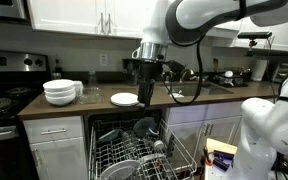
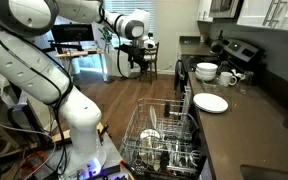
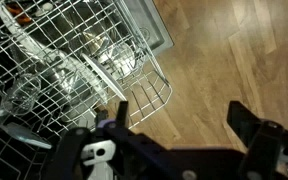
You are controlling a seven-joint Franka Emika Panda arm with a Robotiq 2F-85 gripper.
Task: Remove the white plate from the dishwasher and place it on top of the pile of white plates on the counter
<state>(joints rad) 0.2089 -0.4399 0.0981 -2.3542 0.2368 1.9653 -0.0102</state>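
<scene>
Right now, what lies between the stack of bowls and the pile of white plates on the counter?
Between the stack of bowls and the pile of white plates a clear glass container shows, in an exterior view.

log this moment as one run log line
gripper open, empty | raised near dishwasher rack | white plate in rack | pile of white plates on counter

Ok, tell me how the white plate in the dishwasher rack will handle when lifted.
The white plate looks rigid and glazed, so it is probably slippery to grip. It sits among the rack wires, so it may snag, and it would likely chip if knocked.
</scene>
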